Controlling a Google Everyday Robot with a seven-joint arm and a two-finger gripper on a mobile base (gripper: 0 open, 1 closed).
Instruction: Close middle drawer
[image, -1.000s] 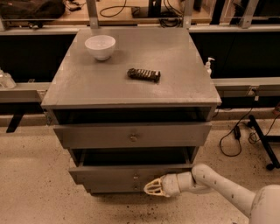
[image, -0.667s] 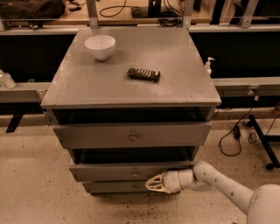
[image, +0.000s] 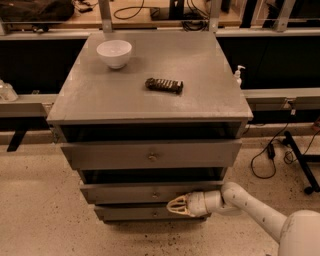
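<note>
toward the back left of the tabletop (image: 210, 65) of the grey cabinet (image: 240, 129) sits a white bowl (image: 114, 52), upright. right of it, near the middle of the tabletop and well apart from the bowl, lies a dark wrapped bar (image: 164, 85).

below the tabletop's front edge is the top drawer (image: 100, 156), the tall front with the brass knob (image: 152, 157). it stands out a little, with a dark gap above it. under that is the middle drawer (image: 115, 193), wide and shallow, its tiny knob (image: 155, 195) at the centre. a dark strip shows above its low front, and it reaches a little wider than the lowest drawer (image: 130, 213) beneath.

right of the tiny knob the pincer (image: 176, 205) points left along the bottom edge of the middle drawer's front, over the seam with the lowest drawer. its pale fingers (image: 175, 201) are drawn together to a blunt tip with nothing held. whether the tip touches the front cannot be told. the white arm (image: 250, 210) runs from the pincer to the lower right corner.

just beside the tabletop's right edge stands a small pump bottle (image: 239, 75), and black cables (image: 267, 155) loop on the speckled floor (image: 30, 215).
</note>
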